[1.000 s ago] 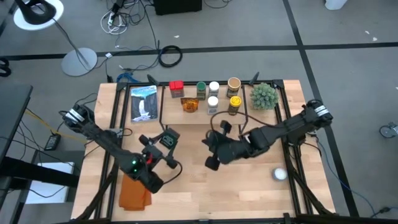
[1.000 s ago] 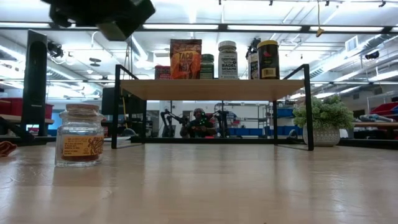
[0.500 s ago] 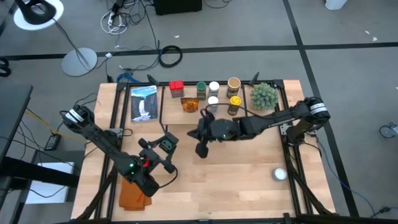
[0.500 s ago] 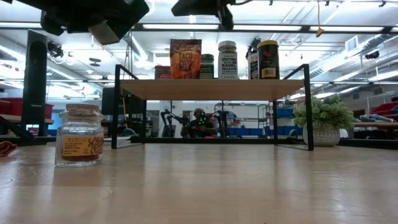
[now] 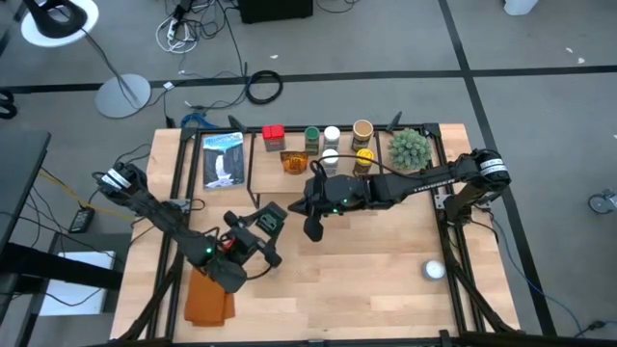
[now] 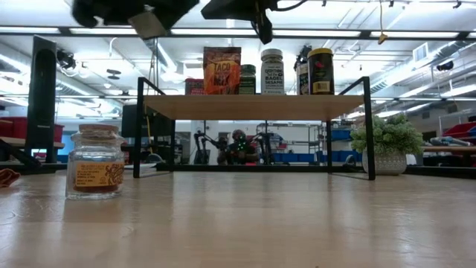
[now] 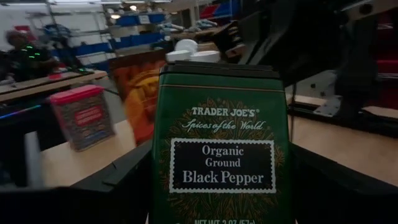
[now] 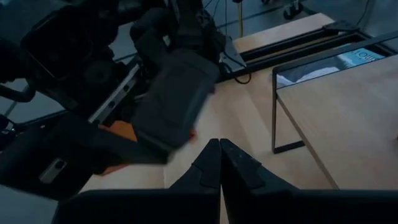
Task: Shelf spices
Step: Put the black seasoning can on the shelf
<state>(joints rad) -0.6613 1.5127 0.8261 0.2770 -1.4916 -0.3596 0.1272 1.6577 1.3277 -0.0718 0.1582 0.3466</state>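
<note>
Wooden surface (image 5: 366,280), workshop behind. Left jaws (image 5: 260,229) wide apart, clamped on green pepper tin (image 7: 221,149), held above surface short of shelf (image 6: 253,106). Amber jar (image 6: 94,161) waits on surface, unshelved. Several spices (image 5: 333,146) already on shelf. Right jaws (image 5: 311,220) closed, empty, near shelf front.

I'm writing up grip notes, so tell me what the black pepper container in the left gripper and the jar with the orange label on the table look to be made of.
The black pepper tin looks like painted metal: flat glossy green faces, crisp folded edges, a printed label. The jar looks like clear glass, since the reddish spice shows through its walls; its tan lid's material is unclear.
</note>
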